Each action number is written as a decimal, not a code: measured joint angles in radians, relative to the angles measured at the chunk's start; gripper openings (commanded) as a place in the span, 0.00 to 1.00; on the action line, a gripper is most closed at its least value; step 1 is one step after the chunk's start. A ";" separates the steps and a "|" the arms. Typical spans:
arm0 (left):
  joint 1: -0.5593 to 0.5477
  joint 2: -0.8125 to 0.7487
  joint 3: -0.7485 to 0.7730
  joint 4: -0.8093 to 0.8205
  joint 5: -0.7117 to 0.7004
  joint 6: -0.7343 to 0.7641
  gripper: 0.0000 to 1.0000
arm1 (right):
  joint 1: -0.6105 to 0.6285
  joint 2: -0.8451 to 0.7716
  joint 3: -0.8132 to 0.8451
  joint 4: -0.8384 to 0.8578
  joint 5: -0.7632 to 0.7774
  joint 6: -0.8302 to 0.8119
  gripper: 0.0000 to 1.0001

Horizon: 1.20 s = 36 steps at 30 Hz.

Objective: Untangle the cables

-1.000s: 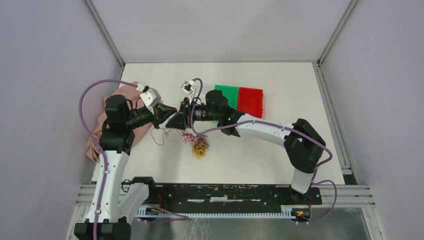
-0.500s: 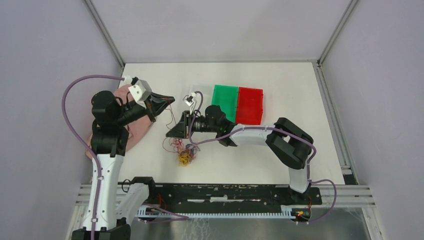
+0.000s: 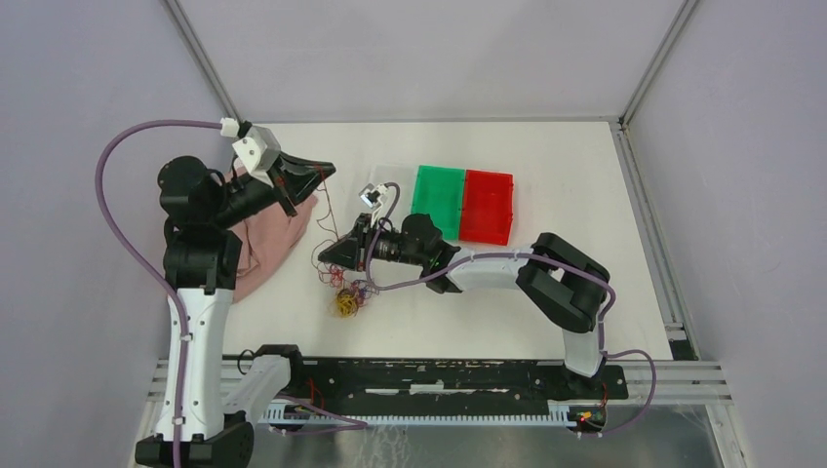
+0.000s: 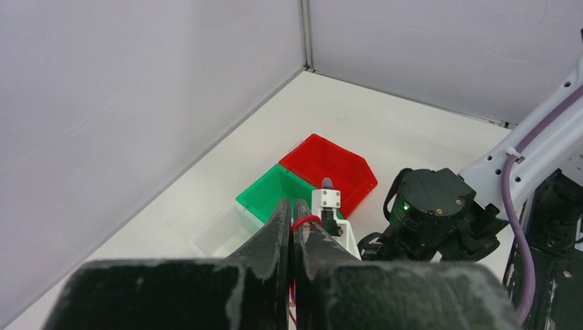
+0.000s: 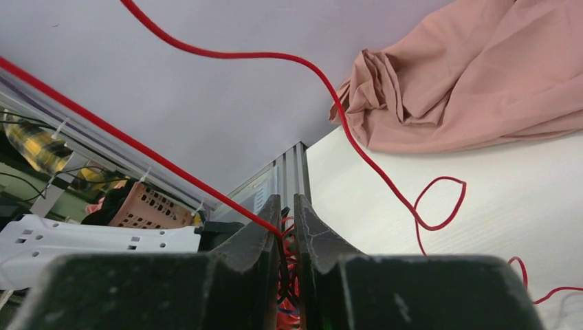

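The left pincer has risen, clenched on one thin red wire strand. The right pincer has sunk a little, clamped on the curly red, yellow and purple cables, which lie on the white bench. The strand stretches between both pincers.

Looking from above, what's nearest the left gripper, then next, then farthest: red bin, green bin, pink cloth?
From the left gripper:
1. pink cloth, just beneath it.
2. green bin, off to its right.
3. red bin, farther right.
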 measured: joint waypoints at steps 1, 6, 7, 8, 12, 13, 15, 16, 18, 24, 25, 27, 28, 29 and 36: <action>0.000 0.007 0.017 0.000 -0.005 -0.006 0.03 | 0.002 0.000 -0.003 0.003 0.010 -0.008 0.18; 0.000 0.060 0.109 0.062 -0.049 -0.034 0.03 | 0.007 -0.016 -0.009 -0.031 0.054 -0.071 0.26; 0.000 0.071 0.137 0.074 -0.053 -0.035 0.03 | 0.008 -0.016 -0.017 -0.045 0.066 -0.084 0.29; 0.000 0.079 0.154 0.089 -0.061 -0.040 0.03 | 0.009 -0.017 -0.023 -0.060 0.071 -0.096 0.31; 0.000 0.098 0.252 0.205 -0.095 -0.051 0.03 | 0.023 -0.011 -0.074 -0.172 0.102 -0.143 0.33; 0.000 0.098 0.269 0.226 -0.099 -0.053 0.03 | 0.027 -0.008 -0.087 -0.200 0.109 -0.152 0.33; 0.000 0.097 0.307 0.270 -0.105 -0.057 0.03 | 0.034 0.003 -0.106 -0.245 0.117 -0.166 0.32; 0.000 0.098 0.324 0.293 -0.110 -0.060 0.03 | 0.034 0.009 -0.113 -0.264 0.123 -0.172 0.32; 0.000 0.097 0.348 0.321 -0.120 -0.064 0.03 | 0.038 0.019 -0.121 -0.292 0.134 -0.179 0.28; 0.000 0.099 0.398 0.360 -0.151 -0.063 0.03 | 0.040 0.021 -0.150 -0.306 0.188 -0.190 0.18; 0.000 0.100 0.403 0.363 -0.160 -0.061 0.03 | 0.040 0.021 -0.160 -0.303 0.201 -0.190 0.20; 0.000 0.102 0.409 0.375 -0.182 -0.053 0.03 | 0.040 0.017 -0.188 -0.303 0.233 -0.191 0.26; 0.000 0.104 0.411 0.380 -0.192 -0.048 0.03 | 0.040 0.011 -0.202 -0.304 0.248 -0.192 0.32; 0.000 0.105 0.414 0.382 -0.199 -0.047 0.03 | 0.040 0.003 -0.216 -0.311 0.262 -0.196 0.39; 0.000 0.101 0.393 0.376 -0.188 -0.002 0.03 | 0.039 -0.186 -0.238 -0.475 0.326 -0.281 0.75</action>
